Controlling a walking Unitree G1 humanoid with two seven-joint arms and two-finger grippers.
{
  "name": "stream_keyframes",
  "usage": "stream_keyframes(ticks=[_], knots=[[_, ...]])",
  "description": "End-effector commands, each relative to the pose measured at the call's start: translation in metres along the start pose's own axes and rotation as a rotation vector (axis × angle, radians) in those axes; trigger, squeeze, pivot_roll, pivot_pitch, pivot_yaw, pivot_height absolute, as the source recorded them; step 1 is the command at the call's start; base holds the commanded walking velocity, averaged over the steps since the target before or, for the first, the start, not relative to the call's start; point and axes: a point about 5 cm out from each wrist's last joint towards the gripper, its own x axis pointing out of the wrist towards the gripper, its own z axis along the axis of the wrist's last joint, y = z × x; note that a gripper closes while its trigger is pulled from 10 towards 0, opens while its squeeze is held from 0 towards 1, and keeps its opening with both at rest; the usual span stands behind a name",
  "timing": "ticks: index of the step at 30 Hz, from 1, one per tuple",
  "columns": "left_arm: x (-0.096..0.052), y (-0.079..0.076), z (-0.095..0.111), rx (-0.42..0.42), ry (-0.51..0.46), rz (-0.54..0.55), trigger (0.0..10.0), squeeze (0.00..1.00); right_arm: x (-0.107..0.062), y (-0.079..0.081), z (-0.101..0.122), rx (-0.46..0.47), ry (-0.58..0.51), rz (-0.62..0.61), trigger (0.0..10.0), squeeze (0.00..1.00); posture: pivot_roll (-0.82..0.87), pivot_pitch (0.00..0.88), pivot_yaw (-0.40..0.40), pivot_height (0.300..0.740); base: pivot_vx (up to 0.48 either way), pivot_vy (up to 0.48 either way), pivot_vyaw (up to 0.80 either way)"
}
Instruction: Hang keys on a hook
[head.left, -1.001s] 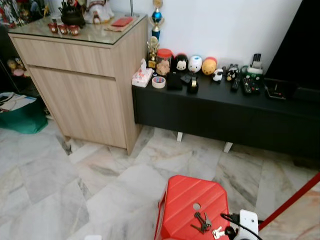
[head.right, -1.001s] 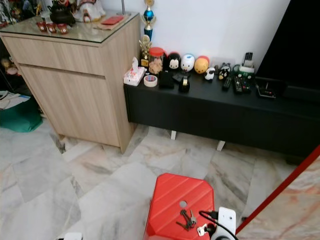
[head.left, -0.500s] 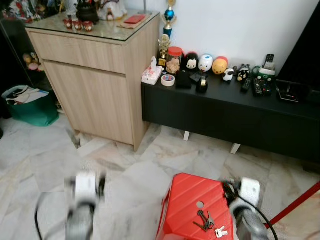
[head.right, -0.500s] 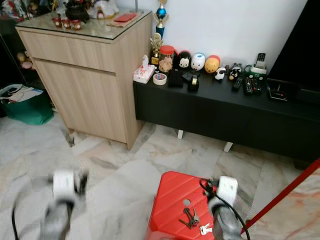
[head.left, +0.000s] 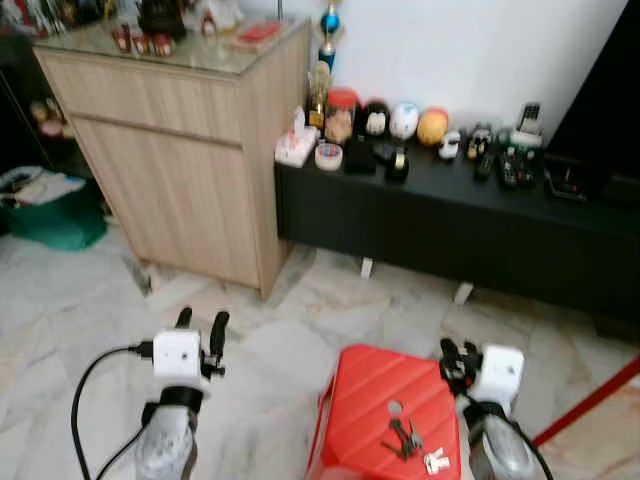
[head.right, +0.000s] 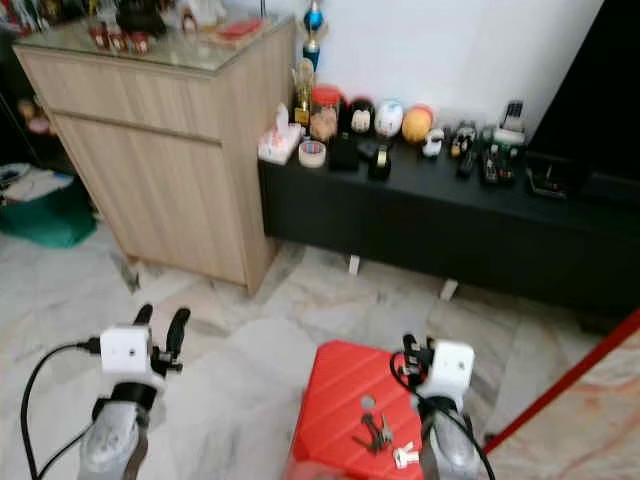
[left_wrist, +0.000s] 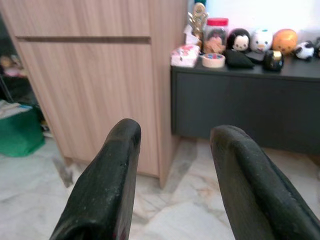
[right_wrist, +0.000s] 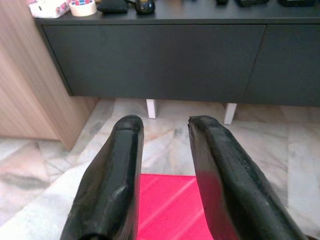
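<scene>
A bunch of dark metal keys (head.left: 403, 439) lies on the red plastic stool (head.left: 368, 400), low and within reach. The right gripper (head.left: 452, 360) hovers just beyond the stool, fingers narrowly parted and empty, likely lining up a pick. The left gripper (head.left: 199, 331) waits aside over the marble floor (head.left: 90, 310), fingers parted, holding nothing.

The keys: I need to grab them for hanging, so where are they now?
In the left eye view, the keys lie on top of the red stool, toward its near right edge, just left of the right hand.

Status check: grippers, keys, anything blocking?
Left gripper open, empty, over floor. Right gripper open, above far edge of red stool. Keys loose on stool top, ungrasped. Nothing blocking them.
</scene>
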Motion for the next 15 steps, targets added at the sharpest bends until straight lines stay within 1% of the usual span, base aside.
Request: stream_keyframes(ticks=[1,2,3,6,9,12,14,15], knots=[[0.003,-0.006,0.000,0.007,0.013,-0.022,10.0,0.00,0.001,0.003,0.002,-0.026,-0.001,0.007,10.0,0.00,0.07,0.000,-0.085,0.740,0.000,0.000,0.00],[0.003,-0.006,0.000,0.007,0.016,-0.023,10.0,0.00,0.001,0.003,0.002,-0.024,-0.001,0.006,10.0,0.00,0.07,0.000,-0.083,0.740,0.000,0.000,0.00],[0.007,-0.005,0.000,0.007,0.024,-0.025,10.0,0.00,0.003,0.003,0.005,-0.012,-0.005,-0.005,10.0,0.00,0.07,0.000,-0.081,0.740,0.000,0.000,0.00],[0.010,-0.003,0.000,0.029,0.057,-0.013,10.0,0.00,0.005,0.003,0.010,-0.003,-0.013,-0.010,10.0,0.00,0.07,0.000,-0.081,0.740,0.000,0.000,0.00],[0.010,-0.002,0.001,0.042,0.068,-0.018,10.0,0.00,0.008,0.003,0.018,0.007,-0.029,-0.024,10.0,0.00,0.06,0.000,-0.073,0.740,0.000,0.338,0.00],[0.009,-0.003,0.000,0.038,0.071,-0.016,10.0,0.00,0.009,0.003,0.019,0.011,-0.032,-0.034,10.0,0.00,0.06,0.000,-0.074,0.740,0.000,0.393,0.00],[0.008,-0.005,0.000,0.038,0.070,-0.024,10.0,0.00,0.010,0.003,0.019,0.011,-0.030,-0.032,10.0,0.00,0.06,0.000,-0.075,0.740,0.000,0.390,0.00],[0.008,-0.010,0.002,0.051,0.061,-0.046,10.0,0.00,0.010,0.003,0.019,0.011,-0.029,-0.031,10.0,0.00,0.07,0.000,-0.075,0.740,0.000,0.000,0.00]])
